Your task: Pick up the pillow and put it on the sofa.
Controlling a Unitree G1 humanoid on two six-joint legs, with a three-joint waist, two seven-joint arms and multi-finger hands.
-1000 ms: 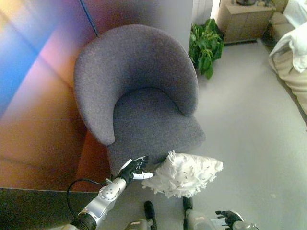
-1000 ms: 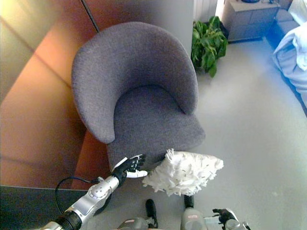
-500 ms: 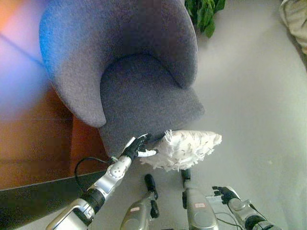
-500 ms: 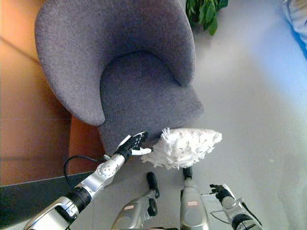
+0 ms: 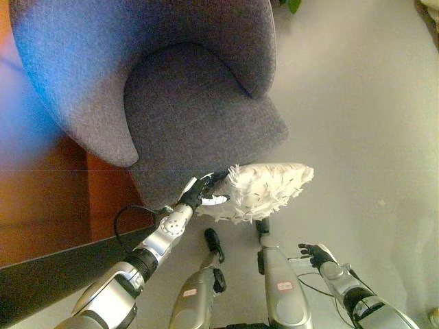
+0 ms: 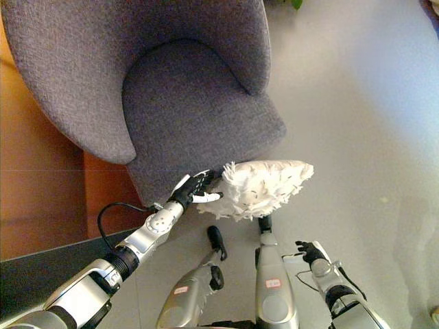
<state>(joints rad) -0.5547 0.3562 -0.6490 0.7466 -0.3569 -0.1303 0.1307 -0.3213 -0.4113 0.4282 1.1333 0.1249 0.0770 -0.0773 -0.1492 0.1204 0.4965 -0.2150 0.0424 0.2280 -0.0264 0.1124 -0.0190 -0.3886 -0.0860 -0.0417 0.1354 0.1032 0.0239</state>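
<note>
A white, shaggy pillow (image 5: 266,191) is held above the grey floor, against the front of a grey upholstered armchair (image 5: 185,103). My left hand (image 5: 201,192) reaches in from the lower left and touches the pillow's left end, open, with straight fingers along the top edge and the thumb below it. My right hand (image 5: 314,254) hangs low at the lower right, open with relaxed fingers, well apart from the pillow. The armchair's seat (image 6: 185,103) holds nothing.
An orange-brown wall panel (image 5: 41,199) runs along the left beside the chair, with a dark strip (image 5: 41,288) below it. Bare grey floor (image 5: 363,116) stretches to the right of the chair. A green leaf tip (image 5: 293,5) shows at the top edge.
The camera has tipped downward, so the chair fills more of the view. My left hand still touches the pillow's left end. My right hand has come further into view.
</note>
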